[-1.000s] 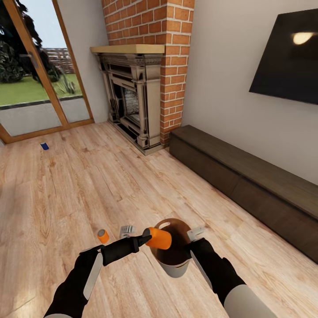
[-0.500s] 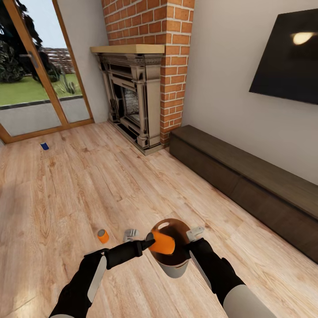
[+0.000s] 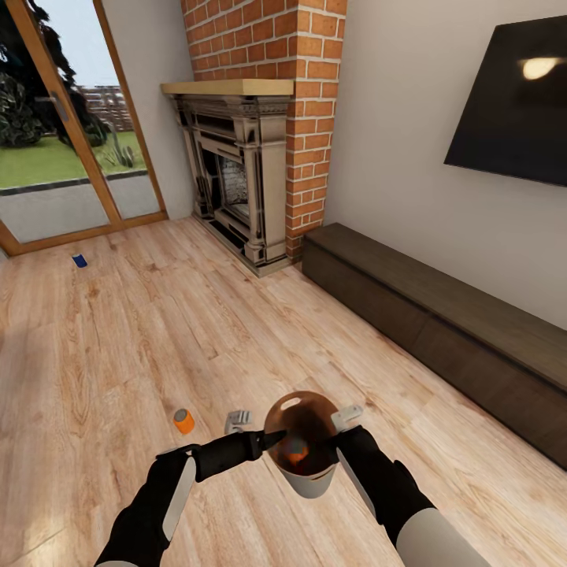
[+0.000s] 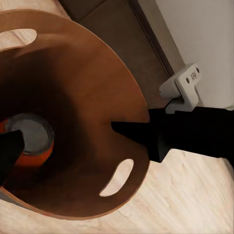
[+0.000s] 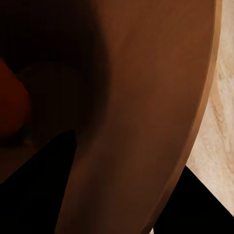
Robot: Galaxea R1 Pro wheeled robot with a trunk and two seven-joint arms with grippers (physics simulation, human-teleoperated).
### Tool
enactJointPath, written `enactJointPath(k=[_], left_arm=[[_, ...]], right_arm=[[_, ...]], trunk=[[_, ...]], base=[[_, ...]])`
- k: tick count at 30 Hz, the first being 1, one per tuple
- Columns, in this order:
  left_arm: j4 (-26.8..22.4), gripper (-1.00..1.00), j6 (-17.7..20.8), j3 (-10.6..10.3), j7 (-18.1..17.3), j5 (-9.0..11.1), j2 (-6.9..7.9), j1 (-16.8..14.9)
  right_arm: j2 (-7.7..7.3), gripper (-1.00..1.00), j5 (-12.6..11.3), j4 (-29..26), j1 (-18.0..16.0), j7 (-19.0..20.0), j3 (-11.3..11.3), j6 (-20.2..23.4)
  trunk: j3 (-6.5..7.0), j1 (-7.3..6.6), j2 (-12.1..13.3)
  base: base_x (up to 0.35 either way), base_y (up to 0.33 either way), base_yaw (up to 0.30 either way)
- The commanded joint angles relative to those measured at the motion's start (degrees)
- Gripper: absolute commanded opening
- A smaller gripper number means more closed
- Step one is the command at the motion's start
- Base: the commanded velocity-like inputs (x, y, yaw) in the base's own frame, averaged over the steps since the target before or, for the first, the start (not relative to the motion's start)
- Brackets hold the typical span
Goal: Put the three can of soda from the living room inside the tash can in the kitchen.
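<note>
Head view: an orange soda can with a grey metal top (image 3: 296, 452) is seen lying inside the round light-grey bin with the copper-brown interior (image 3: 273, 409), which is gripped at its rim by the right gripper (image 3: 340, 431) — the left gripper (image 3: 277, 435) is poised over the opening with its fingers parted and empty. A second orange can (image 3: 183, 421) stands nearby on the light wood plank floor (image 3: 157, 331), and a dark blue can (image 3: 79, 261) lies well apart, by the wood-framed glass door (image 3: 55, 126). A tilted bin could spill the can — the rim hold is one-sided.
</note>
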Motion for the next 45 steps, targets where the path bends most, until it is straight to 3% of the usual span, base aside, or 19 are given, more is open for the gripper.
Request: enactJointPath(k=[1, 7, 10, 11, 13, 14, 15, 17, 18, 23, 26, 29, 32, 34, 35, 37, 45], left_arm=[[0.0, 1.0, 0.0, 0.0, 0.0, 0.0, -0.01, 0.0], [-1.4, 1.0, 0.2, 0.2, -0.7, 0.2, 0.12, 0.0], [-3.1, 1.0, 0.3, 0.5, -3.0, 0.2, 1.1, 0.0], [-3.3, 1.0, 0.3, 0.6, -5.5, 0.3, 2.68, 0.0], [-3.5, 1.0, 0.4, 0.7, -15.2, 0.2, 7.49, 0.0], [-3.5, 1.0, 0.4, 0.7, -18.1, 0.2, 8.73, 0.0], [-3.2, 1.0, 0.4, 0.8, -23.4, 0.1, 11.05, 0.0], [-2.5, 1.0, 0.4, 0.8, -27.1, 0.1, 13.36, 0.0], [-1.6, 1.0, 0.3, 0.9, -29.4, 0.0, 15.69, 0.1], [4.4, 1.0, -0.8, 1.1, -32.6, 0.0, 22.06, 0.1], [7.4, 1.0, -3.5, 1.3, -32.8, -0.1, 24.71, 0.1], [10.7, 1.0, -7.5, 2.3, -29.5, -0.1, 27.17, 0.0], [16.6, 1.0, -12.2, 3.4, -21.4, -0.1, 28.83, 0.0], [18.2, 1.0, -14.2, 3.6, -16.7, -0.1, 29.13, 0.0], [19.6, 1.0, -16.6, 3.7, -10.6, -0.1, 29.18, 0.0], [21.3, 1.0, -19.3, 3.8, -3.0, 0.0, 28.82, 0.0], [23.6, 1.0, -22.6, 3.7, 9.3, 0.0, 26.54, 0.0]], right_arm=[[0.01, -1.0, -0.1, 0.0, 0.0, 0.1, 0.0, 0.0], [0.0, -1.0, -0.1, 0.0, 0.0, 0.2, 0.0, 0.0], [-0.04, -1.0, -0.2, 0.0, 0.0, 0.4, -0.1, 0.1], [-0.05, -1.0, -0.2, 0.0, 0.0, 0.5, -0.1, 0.2], [-0.09, -1.0, -0.3, 0.0, -0.1, 0.6, -0.1, 0.2], [-0.1, -1.0, -0.4, 0.0, -0.1, 0.6, -0.1, 0.2], [-0.12, -1.0, -0.4, -0.1, -0.1, 0.6, -0.1, 0.2], [-0.13, -1.0, -0.4, -0.1, -0.1, 0.7, -0.1, 0.2], [-0.14, -1.0, -0.5, -0.1, -0.1, 0.7, -0.2, 0.2], [-0.15, -1.0, -0.6, -0.1, -0.1, 0.7, -0.2, 0.2], [-0.18, -1.0, -0.6, -0.1, -0.1, 0.7, -0.2, 0.2], [-0.22, -1.0, -0.6, -0.1, -0.1, 0.8, -0.2, 0.2], [-0.24, -1.0, -0.7, -0.2, -0.1, 0.8, -0.3, 0.2], [-0.24, -1.0, -0.7, -0.2, -0.1, 0.8, -0.3, 0.2], [-0.24, -1.0, -0.7, -0.2, -0.1, 0.8, -0.3, 0.2], [-0.24, -1.0, -0.7, -0.3, -0.1, 0.8, -0.3, 0.2], [-0.24, -1.0, -0.7, -0.5, -0.1, 0.8, -0.3, 0.2]], trunk=[[0.01, 0.0, 0.0], [0.01, 0.0, 0.0], [0.01, 0.0, 0.0], [0.01, 0.0, 0.0], [0.01, 0.0, 0.0], [0.01, 0.0, 0.0], [0.01, 0.0, 0.0], [0.01, 0.0, 0.0], [0.01, 0.0, 0.0], [0.01, 0.0, 0.0], [0.01, 0.0, 0.0], [0.01, 0.0, 0.0], [0.01, 0.0, 0.0], [0.01, 0.0, 0.0], [0.01, 0.0, 0.0], [0.01, 0.0, 0.0], [0.01, 0.0, 0.0]], base=[[0.0, 0.0, 0.0], [0.0, 0.0, 0.0], [0.0, 0.0, 0.0], [0.0, 0.0, 0.0], [0.0, 0.0, 0.0], [0.0, 0.0, 0.0], [0.0, 0.0, 0.0], [0.0, 0.0, 0.0], [0.0, 0.0, 0.0], [0.0, 0.0, 0.0], [0.0, 0.0, 0.0], [0.0, 0.0, 0.0], [0.0, 0.0, 0.0], [0.0, 0.0, 0.0], [0.0, 0.0, 0.0], [0.0, 0.0, 0.0], [0.0, 0.0, 0.0]])
